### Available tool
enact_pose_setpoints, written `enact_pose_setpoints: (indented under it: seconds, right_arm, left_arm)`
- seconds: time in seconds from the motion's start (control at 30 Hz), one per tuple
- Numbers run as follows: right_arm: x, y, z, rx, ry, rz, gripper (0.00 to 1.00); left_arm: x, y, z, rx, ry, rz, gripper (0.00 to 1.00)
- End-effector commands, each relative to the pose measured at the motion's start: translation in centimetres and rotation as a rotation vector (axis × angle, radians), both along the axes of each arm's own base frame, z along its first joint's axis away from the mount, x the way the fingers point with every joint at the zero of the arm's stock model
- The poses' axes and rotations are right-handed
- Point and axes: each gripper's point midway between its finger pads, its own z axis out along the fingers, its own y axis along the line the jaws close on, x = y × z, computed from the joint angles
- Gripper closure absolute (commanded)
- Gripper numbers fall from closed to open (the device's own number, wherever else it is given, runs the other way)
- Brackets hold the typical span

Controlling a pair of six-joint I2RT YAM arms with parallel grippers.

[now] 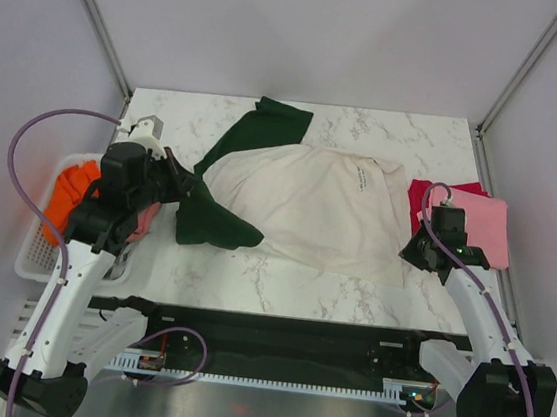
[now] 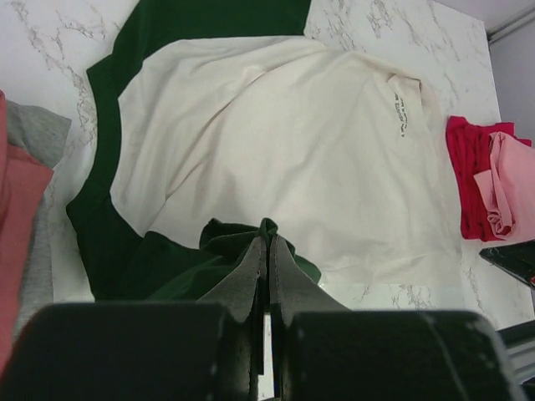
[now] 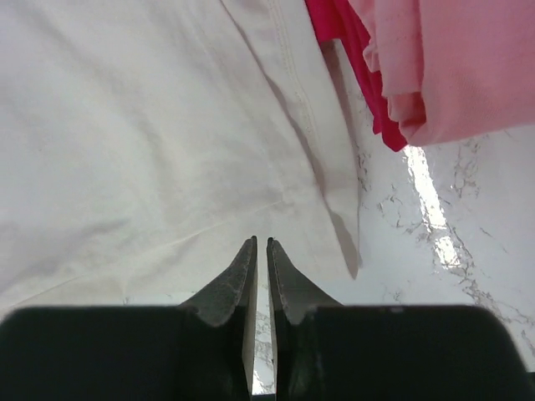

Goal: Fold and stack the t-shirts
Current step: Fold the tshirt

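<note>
A large cream t-shirt [image 1: 319,208] with dark green sleeves lies spread across the marble table [image 1: 280,284]. My left gripper [image 1: 187,195] is shut on a bunched fold of its near green sleeve [image 2: 251,238], lifted at the shirt's left side. The other green sleeve [image 1: 268,127] lies flat at the back. My right gripper [image 3: 259,242] hovers over the cream shirt's right hem [image 3: 322,167], its jaws a narrow slit apart with nothing between them. A folded pink t-shirt [image 1: 486,224] sits on a crimson one [image 1: 423,195] at the right.
A white slatted basket [image 1: 31,261] stands off the table's left edge, holding an orange shirt [image 1: 71,195], a dusty-rose one [image 2: 17,217] and a grey one [image 2: 38,134]. Metal frame posts rise at the table's back corners.
</note>
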Motion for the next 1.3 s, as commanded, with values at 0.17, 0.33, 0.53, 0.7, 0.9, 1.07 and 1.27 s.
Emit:
enact_pose_setpoints:
  seconds: [0.17,0.33,0.53,0.7,0.9,1.07,1.27]
  right_arm:
    - [1.0,0.5,0.5,0.03,-0.038,0.004,0.66]
    - [1.5,-1.4,-0.5,-0.047,-0.038,-0.079,0.64]
    - [2.6,-2.3,-2.7,-0.101,0.0,-0.103,0.63]
    - [3.1,-2.7,-4.4,-0.119,0.03,-0.11,0.56]
    - [3.0,-2.1,-6.0,-0.095,0.055,-0.088,0.6]
    - [2.7,-1.4,-6.3,-0.062,0.054,-0.07,0.62]
    - [2.7,-0.4,-5.8,-0.011,0.038,-0.046,0.89]
  left_arm:
    - [0.5,-1.2,2.4,-0.043,-0.103,-0.053,0.98]
    - [0.5,-1.2,2.1,-0.043,-0.097,-0.054,0.98]
    - [0.4,-1.5,1.9,-0.051,-0.091,-0.072,0.98]
    - [0.4,-1.7,1.5,-0.054,-0.082,-0.081,0.98]
    - [0.5,-1.7,1.5,-0.052,-0.082,-0.081,0.98]
    - [0.6,-1.7,1.4,-0.051,-0.079,-0.081,0.98]
    - [0.5,-1.7,1.1,-0.049,-0.072,-0.081,0.98]
